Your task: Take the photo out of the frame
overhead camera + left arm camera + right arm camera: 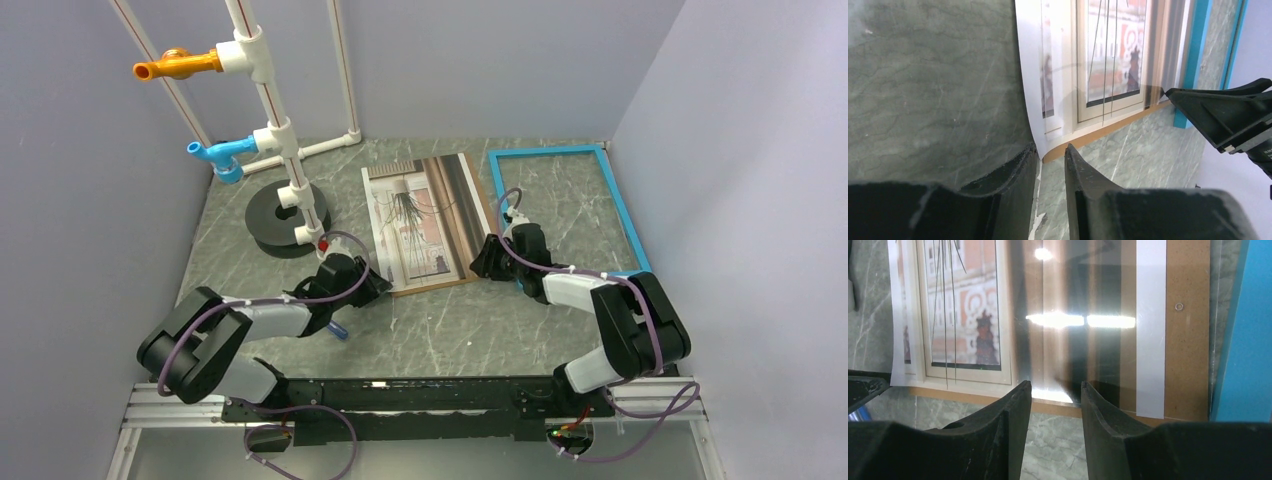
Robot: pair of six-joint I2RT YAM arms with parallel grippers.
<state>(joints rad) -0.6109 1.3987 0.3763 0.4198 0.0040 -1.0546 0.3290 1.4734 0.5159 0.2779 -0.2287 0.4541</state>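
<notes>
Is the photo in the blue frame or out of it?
Out. The photo lies on a brown backing board beside the frame, whose opening shows only table.

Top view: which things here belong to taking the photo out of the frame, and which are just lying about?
Job: photo, blue frame, brown backing board under the photo.
Lying about: white pipe stand, orange fitting, blue fitting.

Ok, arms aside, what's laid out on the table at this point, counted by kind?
Turquoise frame: 1
Photo: 1
Brown backing board: 1
White pipe stand: 1
Total: 4
The glare over the photo may come from a clear sheet. I cannot tell, so it is not counted.
</notes>
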